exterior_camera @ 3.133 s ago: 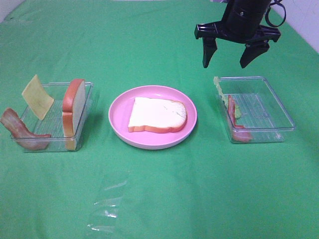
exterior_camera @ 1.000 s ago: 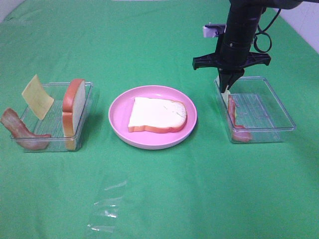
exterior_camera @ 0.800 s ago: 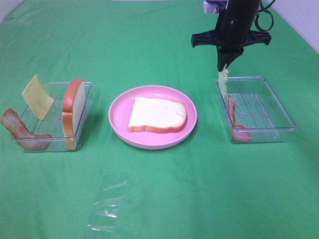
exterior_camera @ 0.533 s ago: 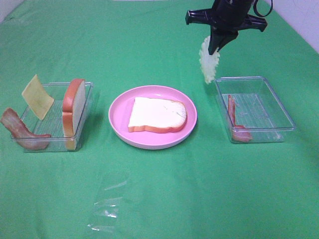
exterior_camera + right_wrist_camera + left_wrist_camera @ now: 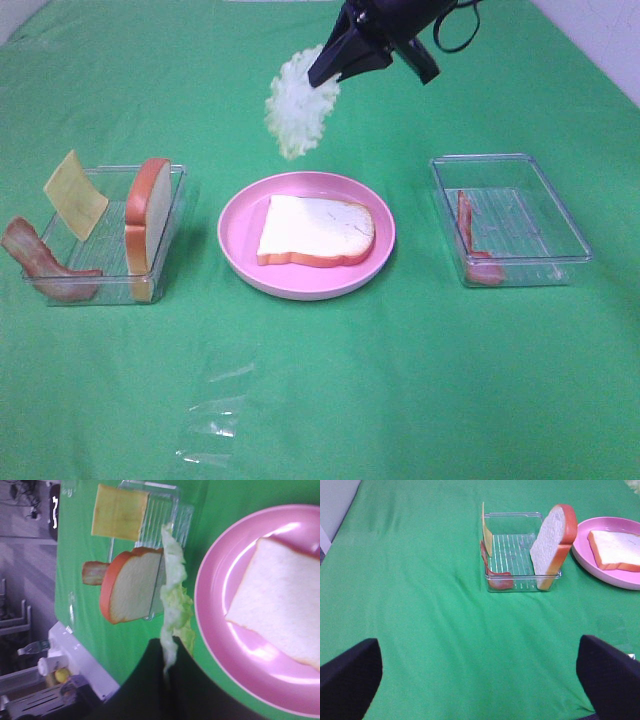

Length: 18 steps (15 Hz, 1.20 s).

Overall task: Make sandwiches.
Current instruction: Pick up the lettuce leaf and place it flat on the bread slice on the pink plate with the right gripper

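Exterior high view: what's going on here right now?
The right gripper is shut on the lettuce leaf, holding it in the air beside the pink plate, where one bread slice lies flat. The left gripper is open over bare cloth, holding nothing. The left tray has the cheese square, a bacon strip and the second bread slice standing on edge; the right tray has red tomato slices. Only the first layer is down so far.

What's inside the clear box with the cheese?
A yellow cheese square, a bread slice standing on edge, and a bacon strip poking out over one side. The box floor beside the bread is bare.
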Motion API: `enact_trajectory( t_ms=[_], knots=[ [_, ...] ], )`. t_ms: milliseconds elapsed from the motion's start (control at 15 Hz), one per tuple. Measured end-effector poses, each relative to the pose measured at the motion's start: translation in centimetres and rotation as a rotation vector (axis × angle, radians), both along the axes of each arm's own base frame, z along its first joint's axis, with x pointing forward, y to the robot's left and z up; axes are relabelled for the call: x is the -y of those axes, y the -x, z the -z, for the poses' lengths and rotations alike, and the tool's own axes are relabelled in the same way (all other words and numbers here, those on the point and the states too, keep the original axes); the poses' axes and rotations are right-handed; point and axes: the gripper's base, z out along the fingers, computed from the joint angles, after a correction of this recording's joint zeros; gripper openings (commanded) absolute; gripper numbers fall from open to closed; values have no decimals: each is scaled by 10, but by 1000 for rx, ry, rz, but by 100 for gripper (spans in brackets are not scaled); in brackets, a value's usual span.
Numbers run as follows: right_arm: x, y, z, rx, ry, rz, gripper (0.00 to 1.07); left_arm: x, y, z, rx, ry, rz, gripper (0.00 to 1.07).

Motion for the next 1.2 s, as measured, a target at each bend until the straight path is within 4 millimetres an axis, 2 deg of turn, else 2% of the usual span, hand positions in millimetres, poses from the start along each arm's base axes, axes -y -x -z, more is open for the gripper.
enact_trajectory(
  t_ms=[200, 467, 800, 1200],
  knots=[
    [-7, 9, 39, -76, -118, 17, 0, 0, 0, 0, 0, 0, 0, 98],
    [-20, 11, 62, -55, -122, 70, 0, 0, 0, 0, 0, 0, 0, 98],
    [-23, 4, 112, -141, -105, 107, 0, 0, 0, 0, 0, 0, 0, 98],
    [-12, 4, 123, -141, 17, 91, 0, 0, 0, 0, 0, 0, 0, 98]
  ],
)
